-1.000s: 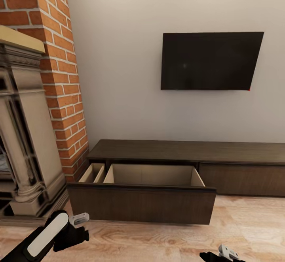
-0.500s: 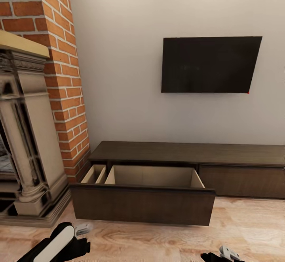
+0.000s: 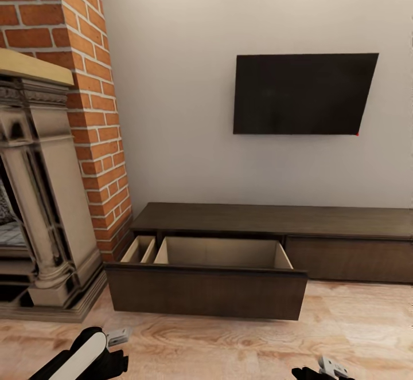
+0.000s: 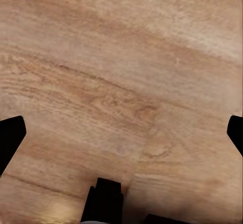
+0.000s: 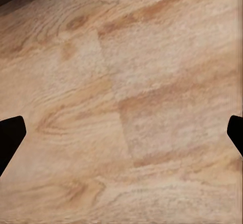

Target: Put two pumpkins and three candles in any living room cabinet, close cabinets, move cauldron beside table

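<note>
Ahead, cabinet (image 3: 269,219), drawer (image 3: 206,294) open, seemingly empty

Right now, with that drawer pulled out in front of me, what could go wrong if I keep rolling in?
The open drawer juts out over the floor, so the base or low-hanging arms may bump its front. Both tools, left and right, are open and empty, and what shows of the drawer is bare: nothing stored yet.
</note>
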Available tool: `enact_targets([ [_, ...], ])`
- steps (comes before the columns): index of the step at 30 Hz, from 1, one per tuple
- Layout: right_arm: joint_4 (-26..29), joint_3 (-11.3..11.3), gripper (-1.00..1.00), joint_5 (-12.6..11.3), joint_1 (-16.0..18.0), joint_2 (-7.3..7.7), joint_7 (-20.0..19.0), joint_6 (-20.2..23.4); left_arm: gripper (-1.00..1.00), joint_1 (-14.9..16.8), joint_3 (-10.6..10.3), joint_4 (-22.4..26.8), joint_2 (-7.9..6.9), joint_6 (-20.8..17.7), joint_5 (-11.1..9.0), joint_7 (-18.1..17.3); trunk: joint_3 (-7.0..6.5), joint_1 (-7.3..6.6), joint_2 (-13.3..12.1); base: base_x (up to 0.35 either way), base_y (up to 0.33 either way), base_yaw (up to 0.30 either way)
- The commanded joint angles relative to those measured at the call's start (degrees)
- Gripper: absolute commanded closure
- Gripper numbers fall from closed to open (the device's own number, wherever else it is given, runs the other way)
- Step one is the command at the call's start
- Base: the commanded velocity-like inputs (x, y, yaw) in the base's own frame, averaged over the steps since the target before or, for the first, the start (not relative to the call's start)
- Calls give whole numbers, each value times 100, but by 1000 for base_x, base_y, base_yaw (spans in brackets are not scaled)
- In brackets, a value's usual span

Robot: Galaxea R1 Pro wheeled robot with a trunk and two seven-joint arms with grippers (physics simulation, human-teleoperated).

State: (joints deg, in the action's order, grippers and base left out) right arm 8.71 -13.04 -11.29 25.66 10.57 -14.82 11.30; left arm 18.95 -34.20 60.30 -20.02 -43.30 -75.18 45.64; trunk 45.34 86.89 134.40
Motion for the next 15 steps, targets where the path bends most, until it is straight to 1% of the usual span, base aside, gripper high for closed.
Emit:
enact_targets([
  [1,8,-3,-100,-56,1,-3,-12,40,-100,0,-18,8,-1,30,-58,59,-2,-27,-38,-207,0,0],
  [6,8,56,-100,-58,1,-18,-4,39,-100,-13,-72,8,-12,225,-51,59,-46,-136,-239,-66,0,0],
  [11,5,63,-100,-54,1,-19,-4,37,-100,-14,-128,-7,-19,269,-49,59,-89,-246,-439,-9,0,0],
  [15,-105,69,-100,-39,1,-20,-3,-54,-100,-14,-140,-289,19,300,-49,43,-123,-334,-599,-1,0,0],
])
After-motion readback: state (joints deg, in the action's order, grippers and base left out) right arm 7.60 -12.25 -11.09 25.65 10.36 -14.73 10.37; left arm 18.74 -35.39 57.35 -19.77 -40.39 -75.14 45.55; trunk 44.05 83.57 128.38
